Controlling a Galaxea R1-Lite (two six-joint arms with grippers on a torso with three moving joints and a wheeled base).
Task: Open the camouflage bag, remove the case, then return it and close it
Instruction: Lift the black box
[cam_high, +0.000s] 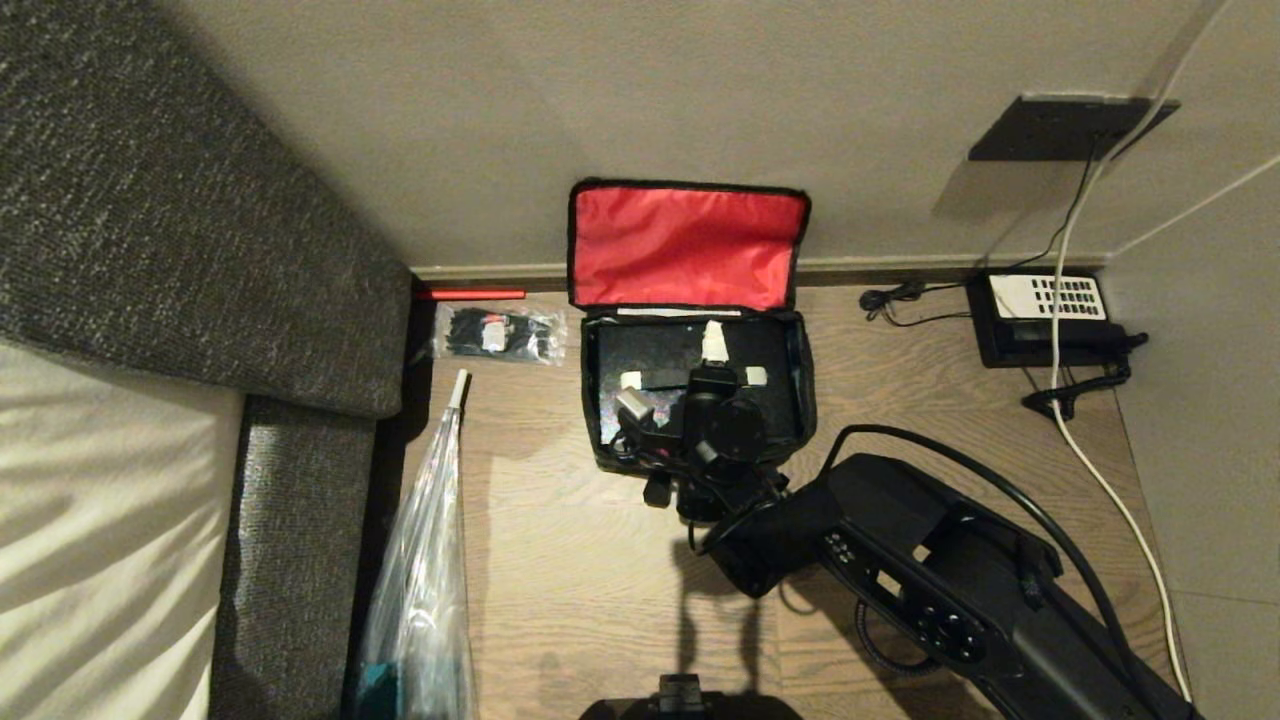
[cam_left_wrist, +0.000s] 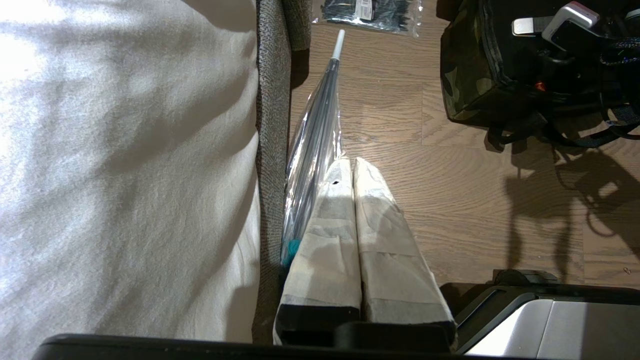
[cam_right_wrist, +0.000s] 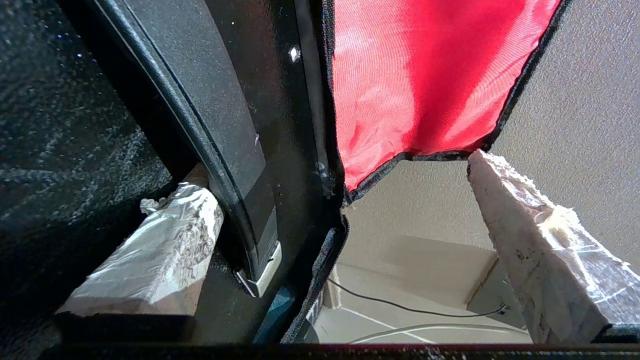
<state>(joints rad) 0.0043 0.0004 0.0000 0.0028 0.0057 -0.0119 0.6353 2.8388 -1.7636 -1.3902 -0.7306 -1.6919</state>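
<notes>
The camouflage bag (cam_high: 806, 372) stands open on the wooden floor by the wall, its red-lined lid (cam_high: 688, 245) leaning back against the wall. The black case (cam_high: 650, 355) lies inside it. My right gripper (cam_high: 713, 362) reaches down into the bag and is open. In the right wrist view one taped finger (cam_right_wrist: 165, 240) rests on the case (cam_right_wrist: 60, 125) beside its long black handle (cam_right_wrist: 220, 150). The other finger (cam_right_wrist: 530, 230) stands free near the lid's edge (cam_right_wrist: 425, 75). The handle lies between them, ungripped. My left gripper (cam_left_wrist: 352, 165) is shut and parked beside the bed, with the bag (cam_left_wrist: 465, 75) ahead of it.
A grey-edged bed (cam_high: 150, 250) fills the left side. A clear plastic umbrella lies beside it, and a packet of black zip ties (cam_high: 498, 333) lies left of the camouflage bag. A black telephone (cam_high: 1045, 310) and cables (cam_high: 1100, 470) occupy the right corner.
</notes>
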